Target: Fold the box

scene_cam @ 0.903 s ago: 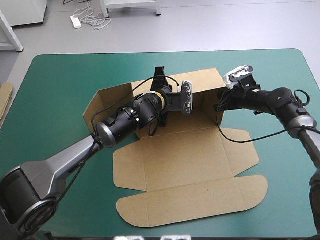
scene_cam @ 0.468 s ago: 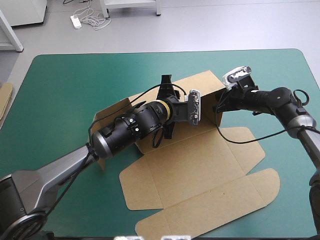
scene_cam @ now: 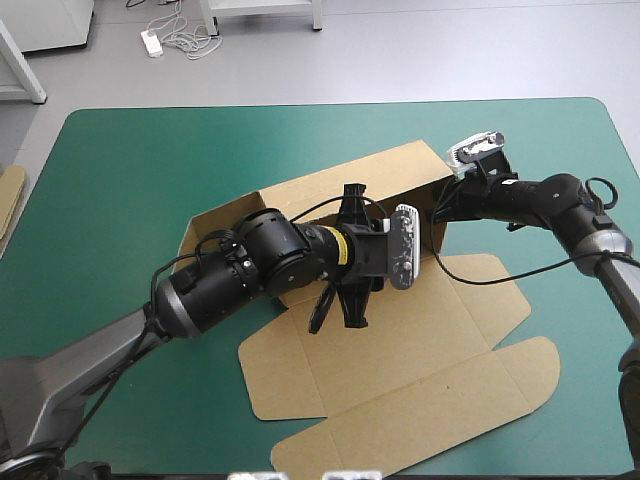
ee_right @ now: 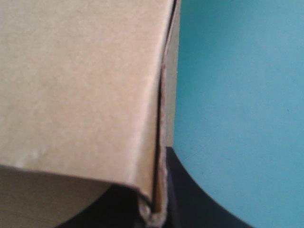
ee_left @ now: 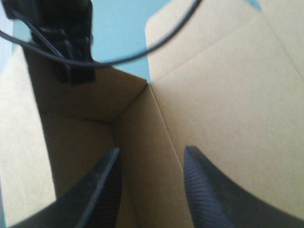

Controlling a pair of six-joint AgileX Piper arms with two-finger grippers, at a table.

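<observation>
Brown box [scene_cam: 400,340] sits mid bench [scene_cam: 130,180], back and side walls raised, lid panel flat toward the near edge. Left jaws stand apart, empty, over the box's inside crease. Right jaws are pinched on the right wall's edge.

Left gripper [ee_left: 152,150] has its black fingers spread apart low in the frame, with a wall crease of the brown box [ee_left: 228,95] running up between them (inside corner just ahead). Right gripper [ee_left: 73,71] is a dark blur upper left at a wall's rim, and the teal-green cover [ee_left: 123,28] peeks in top centre.
</observation>
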